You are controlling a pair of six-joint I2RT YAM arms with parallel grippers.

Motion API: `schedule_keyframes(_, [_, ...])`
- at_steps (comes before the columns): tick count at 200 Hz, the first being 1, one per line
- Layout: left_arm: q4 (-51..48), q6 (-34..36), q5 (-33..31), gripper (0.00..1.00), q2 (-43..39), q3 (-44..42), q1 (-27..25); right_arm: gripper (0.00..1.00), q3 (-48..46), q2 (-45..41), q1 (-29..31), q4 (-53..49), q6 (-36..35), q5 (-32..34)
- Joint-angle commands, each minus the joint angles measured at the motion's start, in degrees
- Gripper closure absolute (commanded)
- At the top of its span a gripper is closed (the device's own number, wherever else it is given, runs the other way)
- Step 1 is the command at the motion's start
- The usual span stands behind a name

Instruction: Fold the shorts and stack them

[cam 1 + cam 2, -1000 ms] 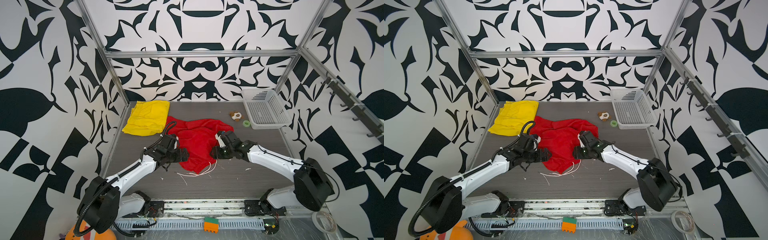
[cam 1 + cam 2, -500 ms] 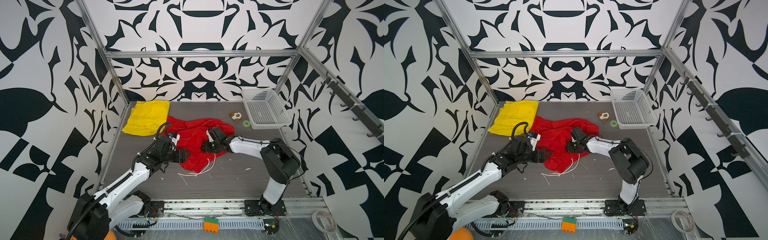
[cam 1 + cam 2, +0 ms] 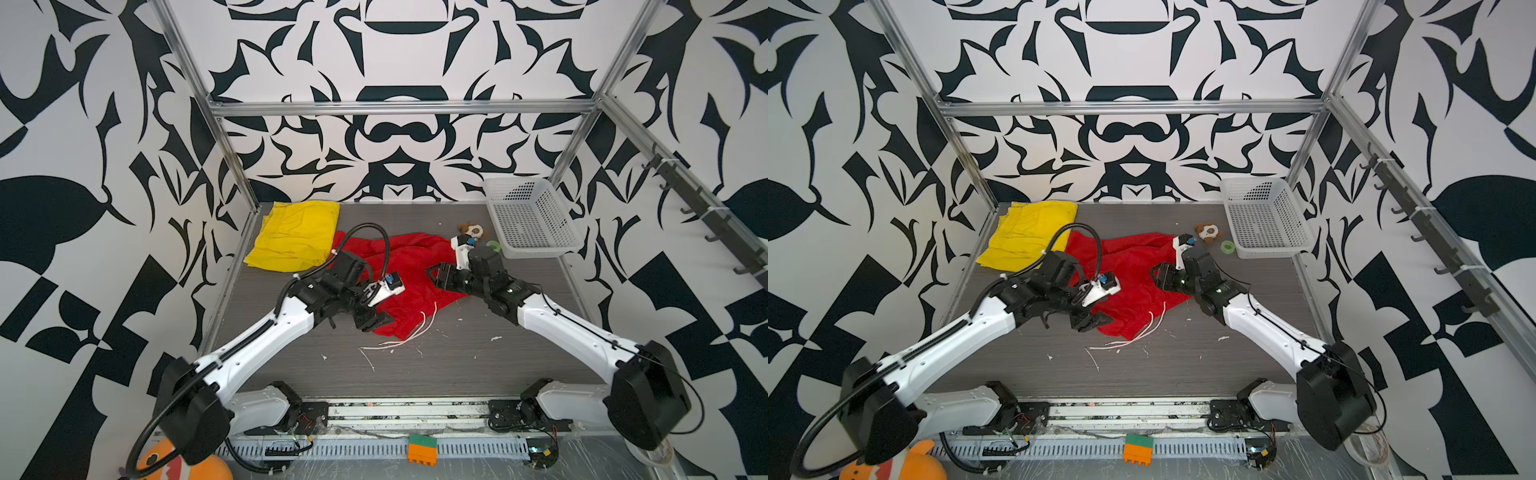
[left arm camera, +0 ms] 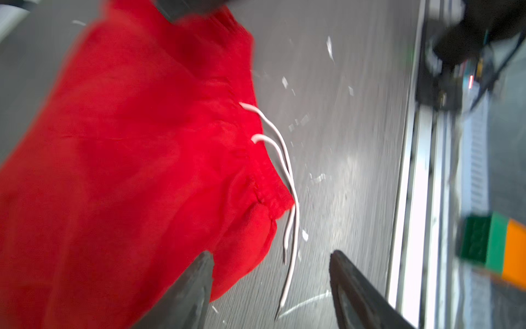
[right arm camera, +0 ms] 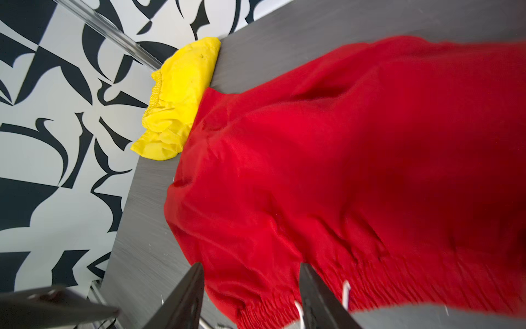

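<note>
yellow shorts point(image 3: 297, 235) look folded at the far left corner; red shorts point(image 3: 409, 266) lie crumpled mid-table, not yet folded or stacked. left gripper point(image 3: 376, 323) spread at their near corner, right gripper point(image 3: 433, 277) spread over their right edge, neither pinching cloth

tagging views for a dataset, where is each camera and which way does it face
Both top views: high behind the robot, looking down at the table; left arm and right arm whole, left gripper and right gripper at the red shorts.
Left wrist: behind its open gripper, facing the drawstring.
Right wrist: behind its open gripper, facing the yellow shorts.
Shared: the red shorts.
</note>
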Motion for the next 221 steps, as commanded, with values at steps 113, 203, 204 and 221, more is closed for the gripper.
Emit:
schedule_keyframes(113, [4.39, 28.48, -9.5, 0.33, 21.28, -0.12, -8.05, 0.42, -12.77, -7.21, -2.54, 1.34, 3.87, -0.31])
schedule_keyframes(203, [9.37, 19.01, -10.95, 0.62, 27.61, 1.34, -7.81, 0.43, -14.61, -13.33, -4.19, 0.62, 3.14, -0.06])
schedule_keyframes(204, [9.41, 18.83, -10.83, 0.63, 27.53, 1.37, -7.8, 0.43, -14.58, -13.36, -4.19, 0.54, 3.1, -0.14])
schedule_keyframes(221, [10.12, 12.62, -8.11, 0.7, 24.51, 1.45, -7.23, 0.43, -13.44, -13.89, -4.32, -1.58, 2.33, -1.16])
